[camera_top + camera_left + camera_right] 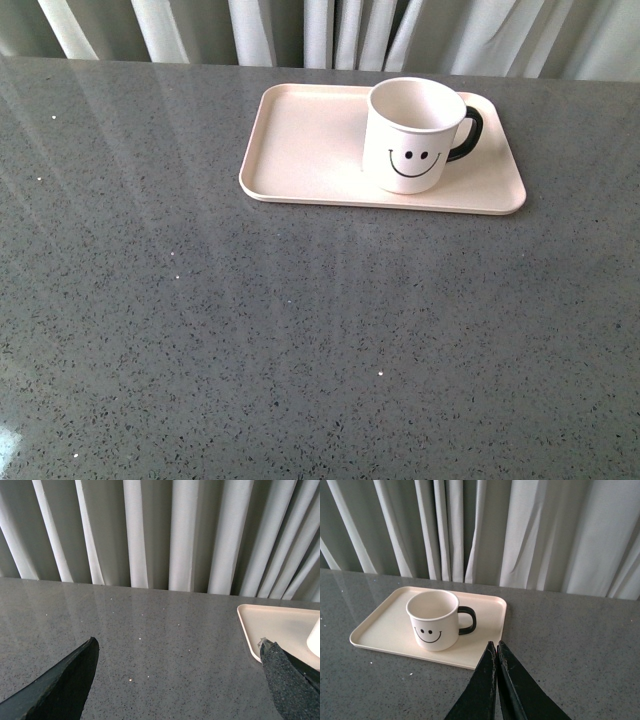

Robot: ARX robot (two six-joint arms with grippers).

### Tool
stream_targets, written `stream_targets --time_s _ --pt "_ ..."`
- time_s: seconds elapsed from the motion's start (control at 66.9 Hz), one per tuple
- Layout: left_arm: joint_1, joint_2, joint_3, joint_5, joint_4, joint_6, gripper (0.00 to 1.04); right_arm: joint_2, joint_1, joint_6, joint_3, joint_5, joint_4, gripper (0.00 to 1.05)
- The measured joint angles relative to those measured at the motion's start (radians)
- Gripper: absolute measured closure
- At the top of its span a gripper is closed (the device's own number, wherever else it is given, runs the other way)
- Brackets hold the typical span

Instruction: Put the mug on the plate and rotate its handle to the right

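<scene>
The white smiley-faced mug [412, 135] stands upright on the pale pink rectangular plate [300, 150], black loop handle [470, 132] pointing right, left claw [177, 672] spread wide, right claw [497, 667] pinched closed on nothing.

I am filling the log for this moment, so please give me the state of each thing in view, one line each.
mug: upright, empty, standing on the plate, smiley toward the front camera.
handle: pointing to the right.
plate: flat on the table, holding only the mug.
left gripper: jaws open, holding nothing.
right gripper: jaws shut, holding nothing, clear of the mug.
</scene>
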Motion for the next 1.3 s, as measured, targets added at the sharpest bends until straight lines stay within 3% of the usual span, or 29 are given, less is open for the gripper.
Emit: stream_targets --time_s 0.658,1.301 --pt "0.0 0.0 0.0 0.0 0.0 0.0 0.09 -0.432 0.0 0.0 -0.008 0.0 -0.391 1.03" --pt "0.0 0.0 0.0 0.0 0.0 0.0 0.09 -0.646 0.0 0.0 -0.008 0.0 -0.602 1.03"
